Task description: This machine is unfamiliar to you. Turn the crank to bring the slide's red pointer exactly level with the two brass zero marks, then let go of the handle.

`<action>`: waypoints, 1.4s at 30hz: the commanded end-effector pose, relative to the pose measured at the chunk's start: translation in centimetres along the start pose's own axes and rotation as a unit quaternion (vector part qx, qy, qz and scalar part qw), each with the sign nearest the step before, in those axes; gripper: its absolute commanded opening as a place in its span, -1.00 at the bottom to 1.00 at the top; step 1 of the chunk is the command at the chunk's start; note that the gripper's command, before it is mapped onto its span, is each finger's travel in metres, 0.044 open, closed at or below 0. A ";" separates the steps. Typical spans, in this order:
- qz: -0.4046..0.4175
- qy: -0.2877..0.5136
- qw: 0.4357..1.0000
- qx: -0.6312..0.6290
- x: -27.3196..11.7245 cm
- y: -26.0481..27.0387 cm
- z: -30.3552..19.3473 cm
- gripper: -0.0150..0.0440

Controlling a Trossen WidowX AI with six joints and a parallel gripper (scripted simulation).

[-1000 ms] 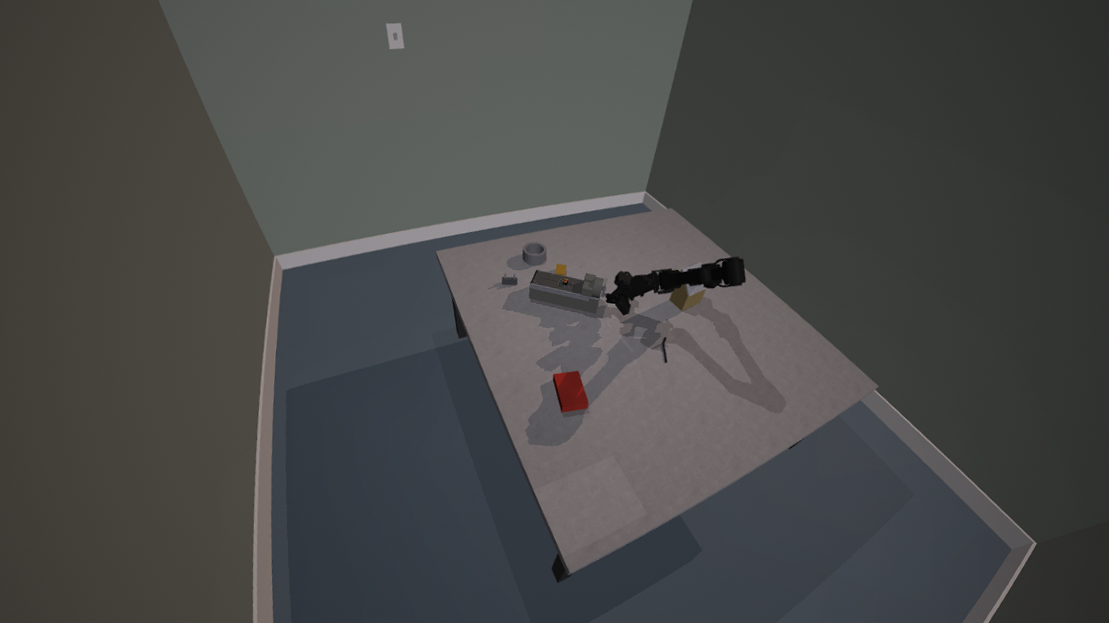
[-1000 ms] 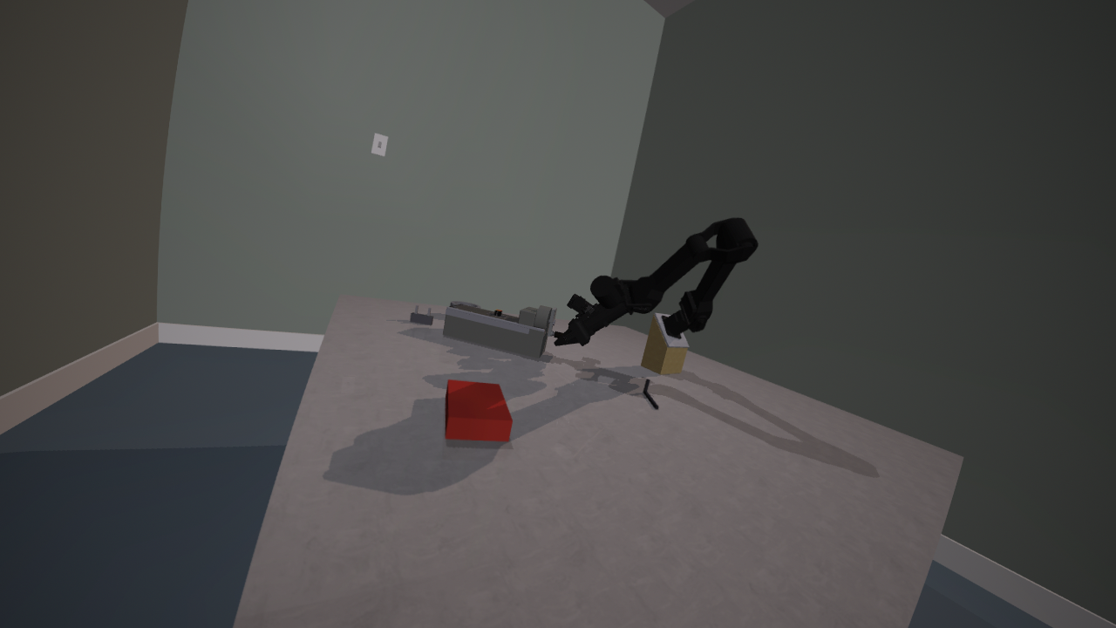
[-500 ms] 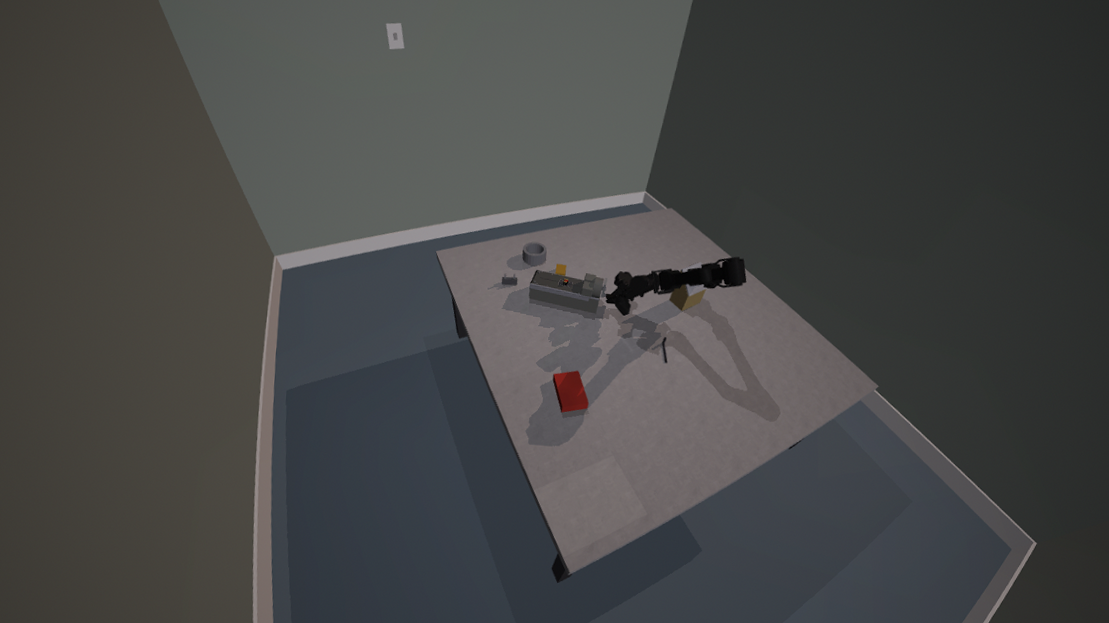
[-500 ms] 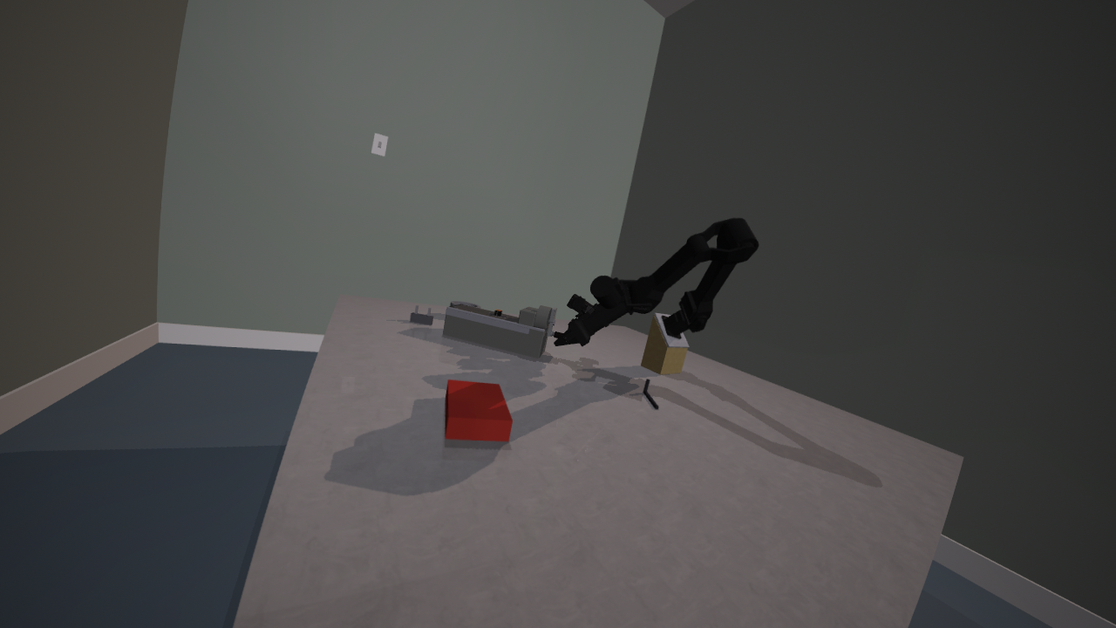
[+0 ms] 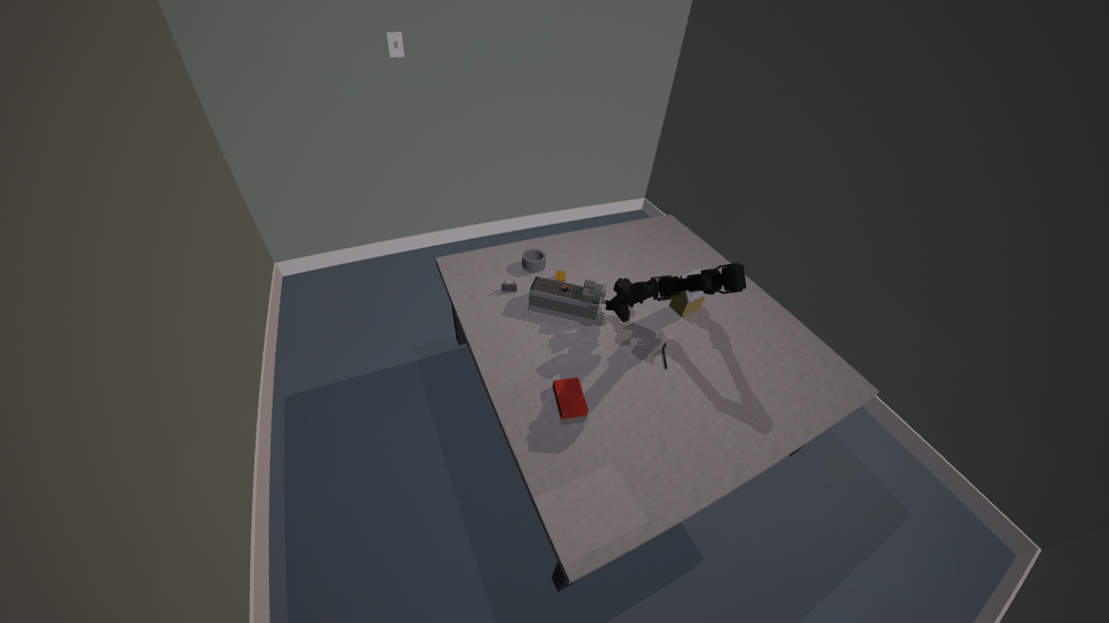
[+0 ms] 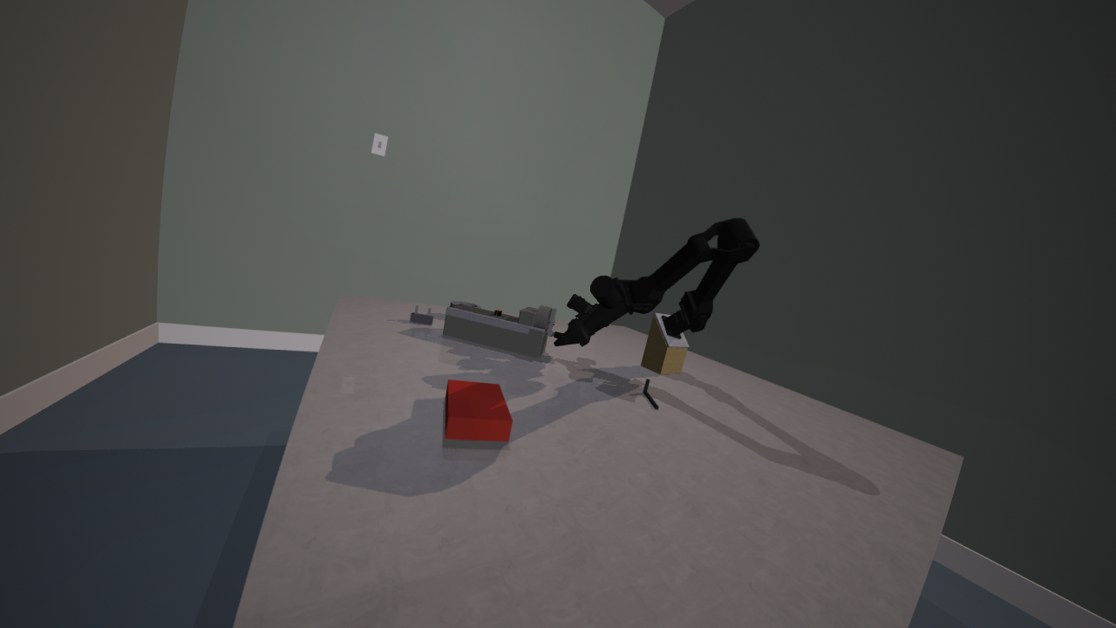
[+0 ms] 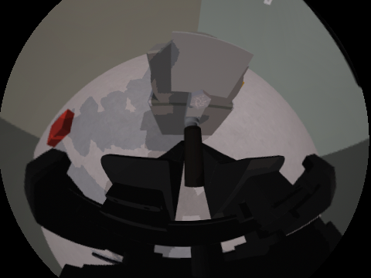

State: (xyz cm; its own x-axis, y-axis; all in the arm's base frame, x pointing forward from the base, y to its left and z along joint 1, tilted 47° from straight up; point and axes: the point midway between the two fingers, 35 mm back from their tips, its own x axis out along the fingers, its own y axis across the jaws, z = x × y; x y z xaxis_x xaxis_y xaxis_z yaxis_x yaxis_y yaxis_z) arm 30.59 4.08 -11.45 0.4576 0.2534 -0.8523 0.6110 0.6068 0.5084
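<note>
The machine (image 5: 563, 303) (image 6: 493, 331) is a long grey box on the table, and its grey end housing fills the upper middle of the wrist view (image 7: 210, 66). A small reddish and brass spot (image 5: 565, 288) (image 6: 498, 312) shows on its top; whether the pointer is level with the zero marks is too small to tell. The crank's dark handle (image 7: 193, 154) sticks out from a grey hub (image 7: 199, 101) toward my gripper. My gripper (image 5: 606, 306) (image 6: 555, 340) (image 7: 190, 144) is shut on the handle at the machine's right end in the top and exterior views.
A red block (image 5: 570, 398) (image 6: 477, 411) (image 7: 61, 128) and a black bent key (image 5: 664, 355) (image 6: 649, 395) lie on the table. Beyond the machine are a grey ring (image 5: 533, 260) and a yellow block (image 5: 560, 275). A small grey two-pronged part (image 5: 508, 286) (image 6: 421, 317) stands left of it. A tan block (image 5: 686, 304) (image 6: 663, 351) is by the arm's base.
</note>
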 end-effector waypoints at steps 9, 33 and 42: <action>0.013 0.001 1.000 -0.004 -0.1 1.0 0.1 -0.49; 0.013 0.001 1.000 -0.004 -0.3 1.5 0.2 -0.49; 0.013 0.001 1.000 -0.004 -0.4 1.6 0.3 -0.49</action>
State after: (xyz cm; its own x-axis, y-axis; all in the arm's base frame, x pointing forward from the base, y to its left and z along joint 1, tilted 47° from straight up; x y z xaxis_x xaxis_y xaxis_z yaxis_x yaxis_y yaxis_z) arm 31.05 4.47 -10.89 0.4552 0.2586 -0.8520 0.6073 0.6096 0.5095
